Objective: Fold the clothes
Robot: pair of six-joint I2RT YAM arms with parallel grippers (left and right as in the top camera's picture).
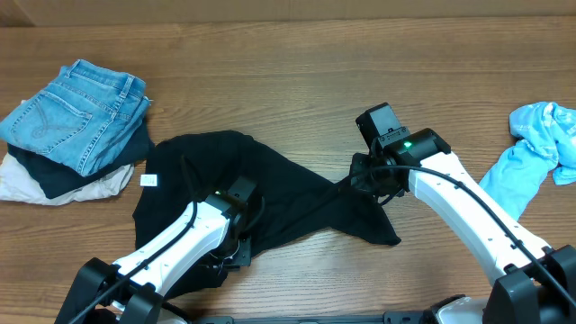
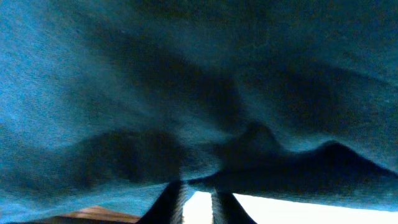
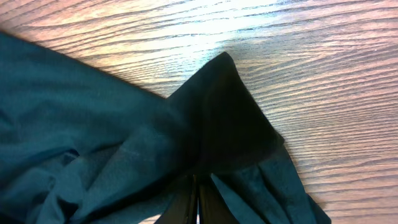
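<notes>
1. Worktop (image 1: 297,81): wood grain. You get its full spread only overhead.
2. Black T-shirt (image 1: 270,175): crumpled mid-worktop between your two arms, with one end stretched toward the right arm. It reads black overhead and teal in both wrist views.
3. Jeans (image 1: 76,112): far left, on top of a dark garment (image 1: 85,171) and a white garment (image 1: 40,187). Overhead only.
4. Light-blue garment (image 1: 540,144): bunched at the far right edge, well apart from the shirt. Overhead only.
5. Right pincer (image 3: 197,183): clenched on a raised fold of the shirt. Its wrist view shows bare wood beyond the fold.
6. Left pincer (image 2: 198,193): shirt fabric fills its wrist view. The fingers stand close, with a thin bright gap between them. You can't tell whether they hold cloth.
7. White tag (image 1: 149,179): at the shirt's left edge. Print too small to read; neither wrist view shows it.
</notes>
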